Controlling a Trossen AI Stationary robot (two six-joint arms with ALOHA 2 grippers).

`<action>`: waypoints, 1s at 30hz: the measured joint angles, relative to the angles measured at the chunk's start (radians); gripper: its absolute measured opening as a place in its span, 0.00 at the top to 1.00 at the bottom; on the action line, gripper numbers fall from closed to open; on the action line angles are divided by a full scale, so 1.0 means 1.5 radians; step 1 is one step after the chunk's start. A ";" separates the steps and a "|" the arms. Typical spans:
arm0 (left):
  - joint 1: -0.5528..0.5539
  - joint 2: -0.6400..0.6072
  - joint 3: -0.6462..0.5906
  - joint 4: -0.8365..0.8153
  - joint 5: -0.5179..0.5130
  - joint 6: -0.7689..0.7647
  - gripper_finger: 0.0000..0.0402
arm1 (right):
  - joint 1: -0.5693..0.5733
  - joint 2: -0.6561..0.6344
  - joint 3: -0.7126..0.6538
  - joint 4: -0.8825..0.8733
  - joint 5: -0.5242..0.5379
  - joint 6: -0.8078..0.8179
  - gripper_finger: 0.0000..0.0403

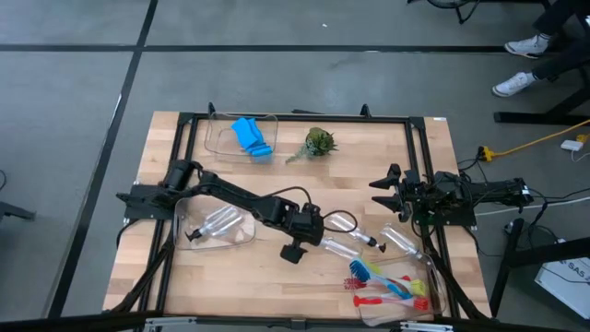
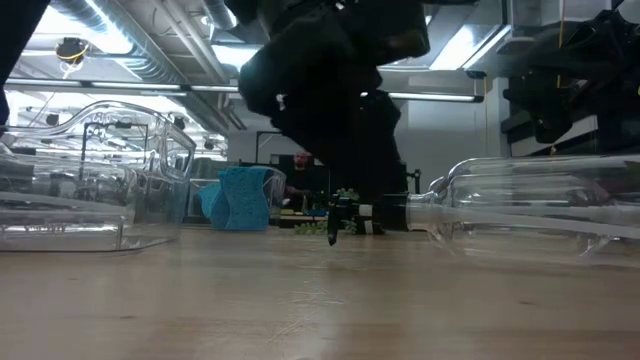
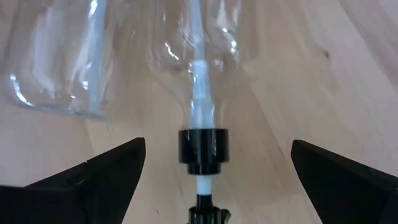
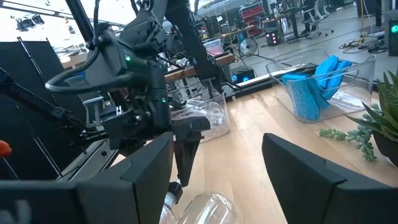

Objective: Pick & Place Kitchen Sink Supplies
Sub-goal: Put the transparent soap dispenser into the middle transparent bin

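Item: left gripper (image 3: 205, 180), extended to the worktop (image 1: 277, 157) centre, fingers spread wide either side of a clear pump bottle (image 1: 339, 222) lying flat. The black collar (image 3: 204, 150) sat midway between the fingers; nothing was yet gripped.

Item: right gripper (image 1: 392, 192), parked at the right edge, fingers apart, holding nothing.

Item: further bottles, two in the left bin (image 1: 241, 237), others (image 1: 398, 241) loose right of centre. Blue sponge (image 1: 252, 136) in the far bin (image 1: 268, 120). Brushes (image 1: 392, 287) in the near-right bin.

Risk noted: the bottle (round, smooth, lying on its side) could roll or be squeezed out on closing, if only the narrow neck were caught. A neighbouring bottle could be nudged.
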 joint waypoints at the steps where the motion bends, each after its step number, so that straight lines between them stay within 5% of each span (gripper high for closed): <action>1: 0.000 0.004 0.000 0.004 0.001 0.000 0.01 | 0.000 0.000 0.000 0.000 0.000 0.000 0.39; 18: 0.007 0.052 0.001 0.050 0.016 -0.004 0.14 | 0.000 0.000 0.000 0.000 0.000 0.000 0.39; 24: 0.007 0.051 0.001 0.057 -0.001 -0.005 0.31 | 0.000 0.000 0.000 0.000 -0.001 0.000 0.39; 30: 0.007 0.051 0.001 0.030 -0.001 -0.023 0.57 | 0.000 0.000 0.000 0.000 0.000 0.000 0.39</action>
